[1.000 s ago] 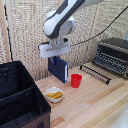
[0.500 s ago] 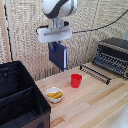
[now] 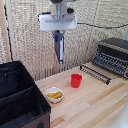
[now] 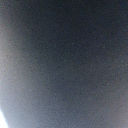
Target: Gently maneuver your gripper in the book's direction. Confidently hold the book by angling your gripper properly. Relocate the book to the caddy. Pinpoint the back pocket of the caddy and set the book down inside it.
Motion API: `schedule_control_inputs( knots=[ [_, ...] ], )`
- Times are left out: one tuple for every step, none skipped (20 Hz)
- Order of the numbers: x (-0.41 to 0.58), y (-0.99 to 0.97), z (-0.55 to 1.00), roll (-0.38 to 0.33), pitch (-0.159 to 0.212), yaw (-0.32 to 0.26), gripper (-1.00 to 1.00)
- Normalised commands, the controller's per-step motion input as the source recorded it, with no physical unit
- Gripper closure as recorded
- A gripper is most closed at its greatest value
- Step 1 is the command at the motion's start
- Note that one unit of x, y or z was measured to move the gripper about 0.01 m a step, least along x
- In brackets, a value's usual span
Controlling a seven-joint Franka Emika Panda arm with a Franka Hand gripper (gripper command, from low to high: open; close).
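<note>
My gripper (image 3: 58, 34), a white boxy hand, hangs high above the wooden table and is shut on the dark navy book (image 3: 59, 48), which dangles upright below the fingers, seen edge-on. The book is well above the red cup (image 3: 75, 80) and clear of the table. The black fabric caddy (image 3: 20, 100) with its divider sits at the exterior view's lower left, below and left of the book. The wrist view is filled by the dark blue cover of the book (image 4: 64, 64), blurred and very close.
A small white bowl (image 3: 54, 94) with yellow food sits beside the caddy. A black-and-silver toaster oven (image 3: 113, 56) with its door open stands at the exterior view's right. A woven screen stands behind the table.
The gripper has lifted the book up off the table.
</note>
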Motion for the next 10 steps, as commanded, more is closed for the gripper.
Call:
schedule_control_inputs(
  knots=[
    [0.000, 0.16, 0.57, 0.000, -0.038, -0.320, 1.00],
    [0.000, 0.16, 0.57, 0.000, -0.038, -0.321, 1.00],
    [0.000, 0.15, 0.53, 0.000, -0.033, -0.325, 1.00],
    [0.000, 0.14, 0.53, 0.000, -0.031, -0.326, 1.00],
    [0.000, 0.14, 0.53, 0.000, -0.029, -0.326, 1.00],
    [0.000, 0.14, 0.51, 0.000, -0.025, -0.325, 1.00],
    [0.000, 0.15, 0.51, 0.000, -0.024, -0.325, 1.00],
    [0.000, 0.15, 0.45, 0.000, -0.015, -0.324, 1.00],
    [0.000, 0.16, 0.42, 0.005, -0.010, -0.320, 1.00],
    [0.000, 0.17, 0.38, 0.013, -0.003, -0.315, 1.00]
  ],
)
